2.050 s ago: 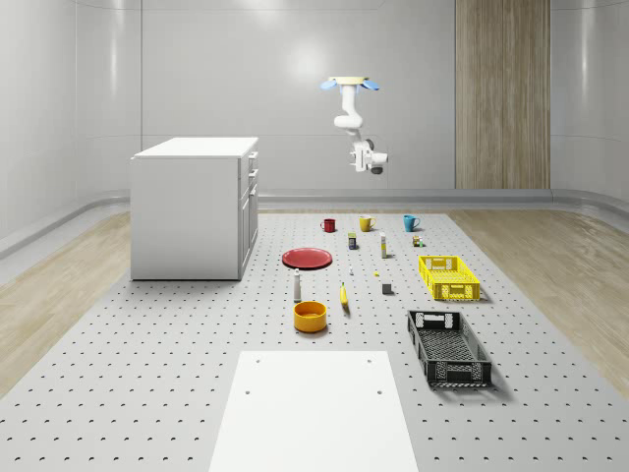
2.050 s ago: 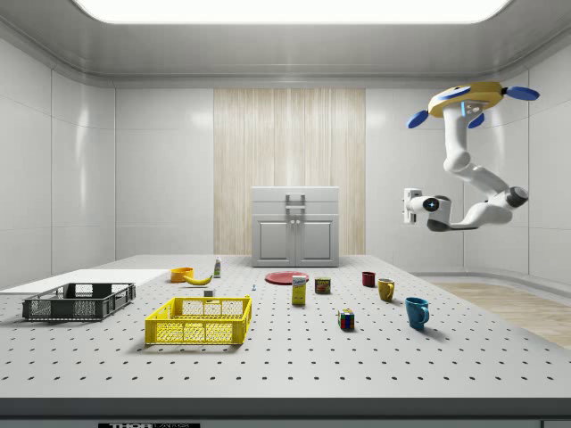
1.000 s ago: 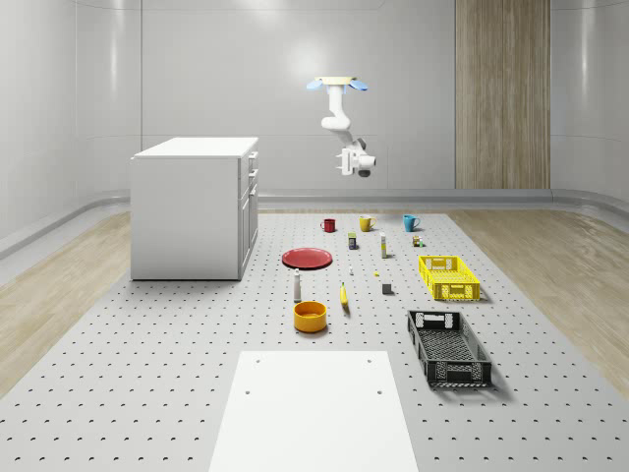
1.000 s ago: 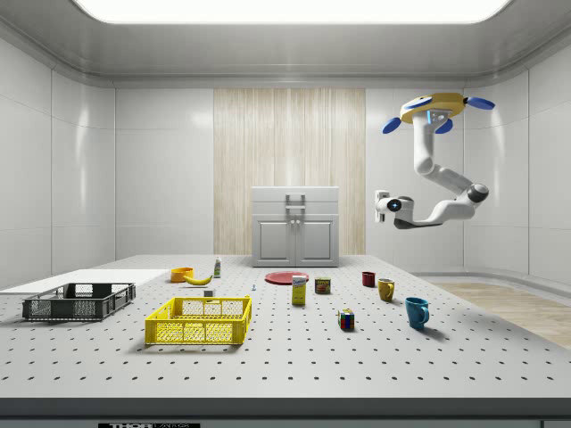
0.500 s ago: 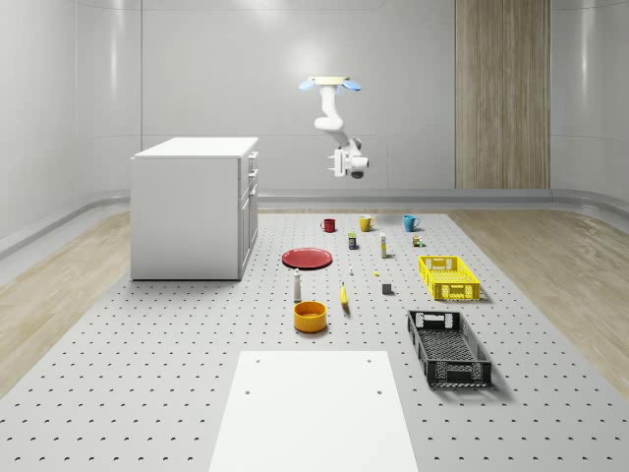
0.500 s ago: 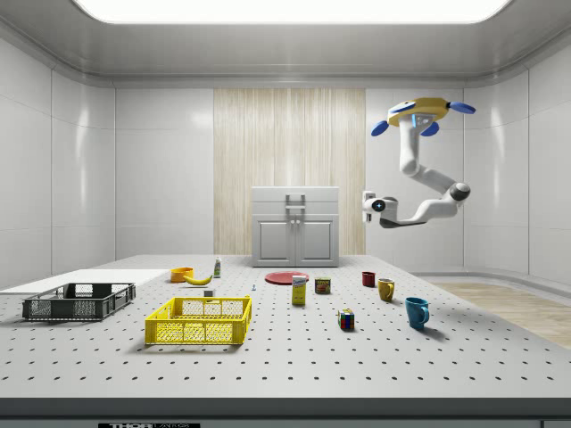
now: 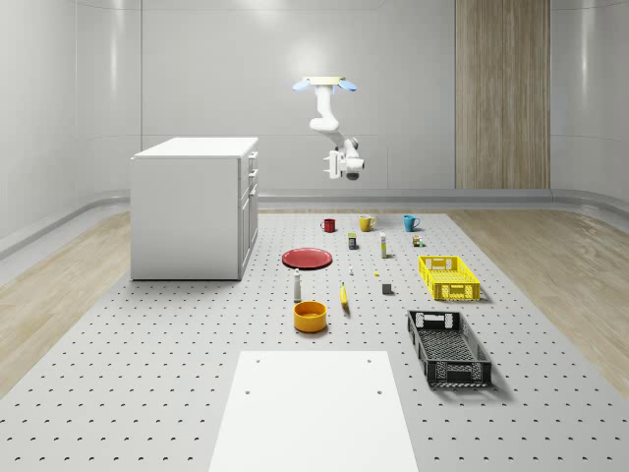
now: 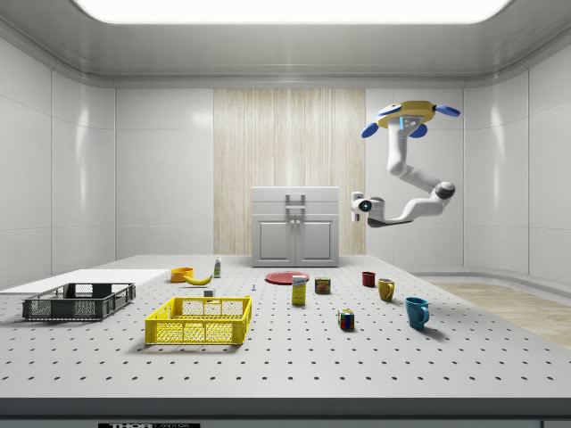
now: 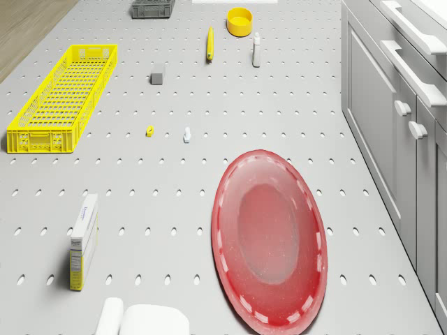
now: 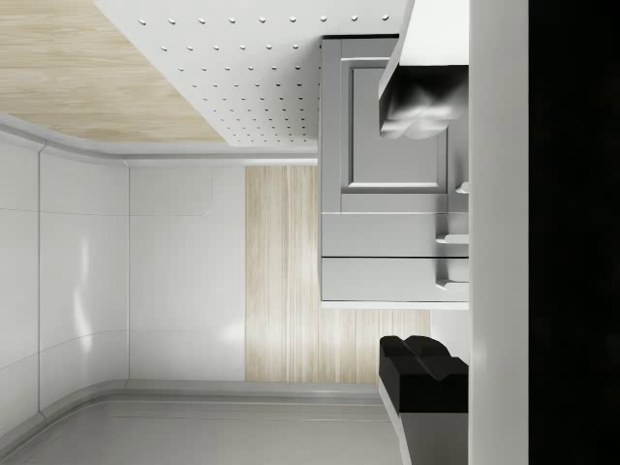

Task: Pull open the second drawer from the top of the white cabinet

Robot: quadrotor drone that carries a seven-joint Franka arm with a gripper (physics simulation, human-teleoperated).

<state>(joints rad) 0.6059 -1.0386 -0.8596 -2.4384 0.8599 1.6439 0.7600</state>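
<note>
The white cabinet stands on the table at the whole-scene view's left, its drawers facing right. The second drawer is closed, and its bar handle lies flush under the top drawer's. I hover in the air to the cabinet's right, drone body beyond the red plate. My arm bends down toward the cabinet front, with the gripper at about drawer height but well short of it. In the wrist view the gripper is open, and the second drawer shows between its fingers.
On the perforated table lie a yellow crate, a black crate, an orange bowl, a banana, mugs and small boxes. A white sheet covers the table's front.
The drone with its arm has drifted toward the whole-scene view's left, nearer the cabinet, and sunk slightly. The gripper points at the drawer fronts as before. The drawers have not moved.
</note>
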